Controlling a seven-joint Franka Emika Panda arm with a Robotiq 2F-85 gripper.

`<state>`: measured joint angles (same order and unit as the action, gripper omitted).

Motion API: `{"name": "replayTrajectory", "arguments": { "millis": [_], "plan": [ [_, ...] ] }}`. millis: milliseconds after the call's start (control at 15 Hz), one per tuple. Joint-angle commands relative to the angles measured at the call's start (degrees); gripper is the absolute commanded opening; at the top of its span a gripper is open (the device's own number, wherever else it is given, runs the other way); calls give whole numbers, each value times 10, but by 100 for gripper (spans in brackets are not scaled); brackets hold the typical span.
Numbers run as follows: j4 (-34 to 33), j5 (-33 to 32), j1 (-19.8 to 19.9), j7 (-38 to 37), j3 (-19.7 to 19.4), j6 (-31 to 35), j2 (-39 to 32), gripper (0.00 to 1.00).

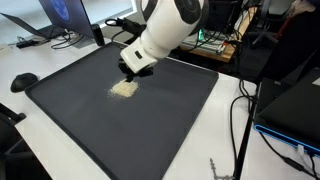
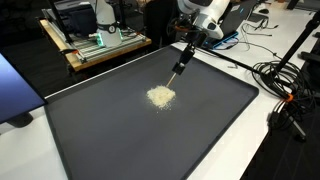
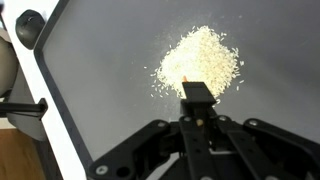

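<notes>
White table (image 1: 40, 65) under a wide dark grey mat (image 1: 170, 130); indoor light is even, with no hard shadows. Monitor (image 1: 62, 15) with a blue screen at one end, and loose black cables (image 2: 285, 85) trailing along an edge. Beyond the table is a wooden cart (image 2: 100, 52) loaded with electronics, on a dark floor (image 2: 25, 35).

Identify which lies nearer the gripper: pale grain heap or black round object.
The pale grain heap, right by the gripper; the black round object sits beyond the dark mat's corner.

Your arm (image 1: 170, 25) wears smooth, rounded white shells, turning black at the wrist. Your hand (image 3: 197, 100) is all black, with angular bars narrowing to slim fingers.
</notes>
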<state>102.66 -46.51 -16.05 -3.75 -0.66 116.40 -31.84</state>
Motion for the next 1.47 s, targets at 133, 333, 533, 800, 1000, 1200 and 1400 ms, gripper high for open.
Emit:
{"name": "replayTrajectory", "arguments": {
  "millis": [133, 333, 533, 800, 1000, 1200, 1400],
  "plan": [
    [-63, -88, -35, -21, 16, -73, -72, 3],
    [-83, -115, -42, -14, 25, -95, -101, 3],
    [-98, -134, -46, -11, 33, -111, -125, 3],
    [-110, -159, -50, -12, 38, -127, -150, 3],
    [-115, -173, -49, -10, 42, -135, -163, 3],
    [-115, -179, -44, -12, 45, -140, -156, 3],
    [-116, -161, -31, -2, 52, -139, -138, 3]
  ]
}}
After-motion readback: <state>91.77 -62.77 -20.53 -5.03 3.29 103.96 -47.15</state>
